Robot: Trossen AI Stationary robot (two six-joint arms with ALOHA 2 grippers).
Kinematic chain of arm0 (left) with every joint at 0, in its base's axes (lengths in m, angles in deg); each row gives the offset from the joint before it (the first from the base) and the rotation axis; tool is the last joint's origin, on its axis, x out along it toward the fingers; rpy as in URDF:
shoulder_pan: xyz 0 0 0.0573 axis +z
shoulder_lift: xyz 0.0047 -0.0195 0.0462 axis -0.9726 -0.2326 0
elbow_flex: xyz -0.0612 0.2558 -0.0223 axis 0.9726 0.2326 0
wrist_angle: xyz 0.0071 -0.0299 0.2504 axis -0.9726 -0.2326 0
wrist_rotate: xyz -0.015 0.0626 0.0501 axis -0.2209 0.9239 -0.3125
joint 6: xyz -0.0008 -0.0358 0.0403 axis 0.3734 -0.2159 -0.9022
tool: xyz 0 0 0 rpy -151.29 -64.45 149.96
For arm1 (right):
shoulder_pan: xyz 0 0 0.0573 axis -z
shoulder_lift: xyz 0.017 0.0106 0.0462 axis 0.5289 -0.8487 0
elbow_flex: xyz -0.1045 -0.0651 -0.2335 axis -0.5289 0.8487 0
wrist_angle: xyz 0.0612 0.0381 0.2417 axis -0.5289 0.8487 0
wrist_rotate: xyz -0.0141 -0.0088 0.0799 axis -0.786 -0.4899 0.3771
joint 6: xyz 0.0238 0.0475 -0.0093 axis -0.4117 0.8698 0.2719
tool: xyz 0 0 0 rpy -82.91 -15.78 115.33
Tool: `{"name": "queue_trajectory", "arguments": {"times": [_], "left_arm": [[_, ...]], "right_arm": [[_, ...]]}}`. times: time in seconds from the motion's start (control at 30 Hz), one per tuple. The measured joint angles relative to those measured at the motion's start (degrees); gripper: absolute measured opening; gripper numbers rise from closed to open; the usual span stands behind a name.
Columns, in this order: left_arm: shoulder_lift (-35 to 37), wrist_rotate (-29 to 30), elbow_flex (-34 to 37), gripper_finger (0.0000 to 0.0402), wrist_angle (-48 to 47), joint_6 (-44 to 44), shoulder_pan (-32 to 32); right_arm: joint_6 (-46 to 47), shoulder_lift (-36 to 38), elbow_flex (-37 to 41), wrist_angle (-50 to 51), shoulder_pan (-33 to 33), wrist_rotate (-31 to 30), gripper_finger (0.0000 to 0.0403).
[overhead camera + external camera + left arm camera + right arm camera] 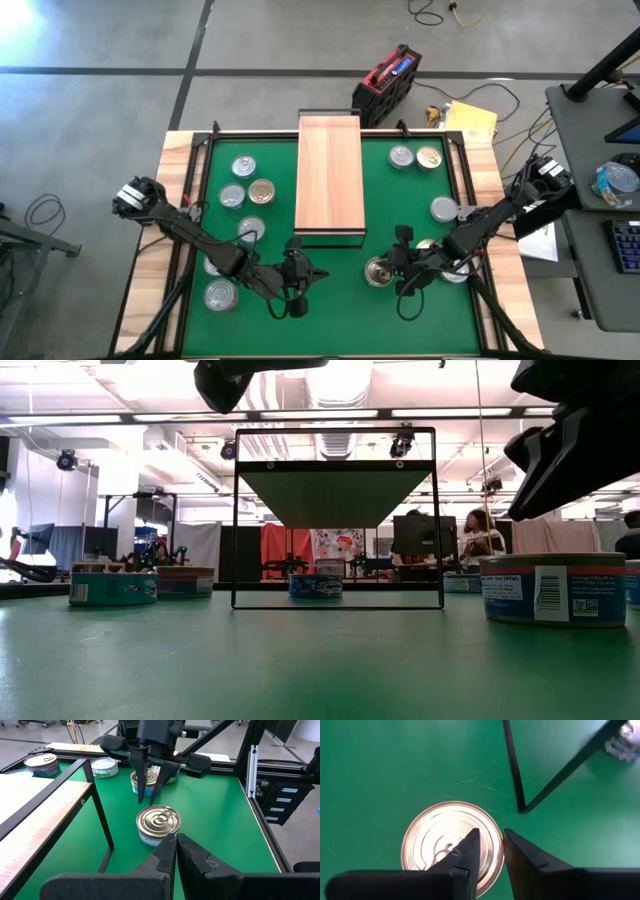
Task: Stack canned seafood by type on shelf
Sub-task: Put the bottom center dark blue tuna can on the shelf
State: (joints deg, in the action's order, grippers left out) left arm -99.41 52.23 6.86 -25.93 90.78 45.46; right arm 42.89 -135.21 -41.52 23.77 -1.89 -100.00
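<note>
The shelf [330,178] stands mid-table on a dark frame, its wood top bare. A gold-lidded can [378,270] stands upright on the green mat in front of it, toward the right. My right gripper [490,845] hovers over this can's lid [445,845], pointing slantwise down, its fingertips a narrow gap apart; the left wrist view shows its tips [147,800] above the lid [158,820]. My left gripper [175,845] is shut and points at the can from the table's left, a short way off [315,272]. Other cans stand on the mat on both sides.
Several cans stand left of the shelf [243,166] [220,295], and others right of it [401,156] [443,208]. The shelf's dark leg [102,820] stands close to the gold-lidded can. A red and black case [388,80] lies on the floor beyond the table.
</note>
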Motion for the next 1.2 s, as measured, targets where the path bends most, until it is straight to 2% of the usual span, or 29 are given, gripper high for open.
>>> {"name": "queue_trajectory", "arguments": {"times": [0.17,0.47,0.6,0.7,0.97,1.2], "left_arm": [[0.0,0.0,0.0,0.0,0.0,0.0,0.0],[0.0,0.0,0.0,0.0,-0.1,0.0,0.0],[0.0,0.0,0.0,0.0,-0.1,-0.4,0.0],[0.0,0.0,0.0,0.0,-0.2,-0.4,0.0],[0.0,0.0,0.0,0.0,-0.1,-0.4,0.0],[0.0,0.0,0.0,0.0,-0.1,0.1,0.0]], "right_arm": [[5.7,0.0,0.0,1.6,0.0,0.5,0.0142],[6.6,-1.3,0.0,1.9,0.0,-0.6,0.0308],[10.9,-3.6,0.0,1.7,0.3,-2.6,0.0362],[11.1,-5.3,0.0,1.7,0.6,-2.6,0.0377],[11.0,-6.6,0.0,1.7,0.6,-2.5,0.038],[9.5,-6.6,0.0,1.4,0.6,0.7,0.038]]}}
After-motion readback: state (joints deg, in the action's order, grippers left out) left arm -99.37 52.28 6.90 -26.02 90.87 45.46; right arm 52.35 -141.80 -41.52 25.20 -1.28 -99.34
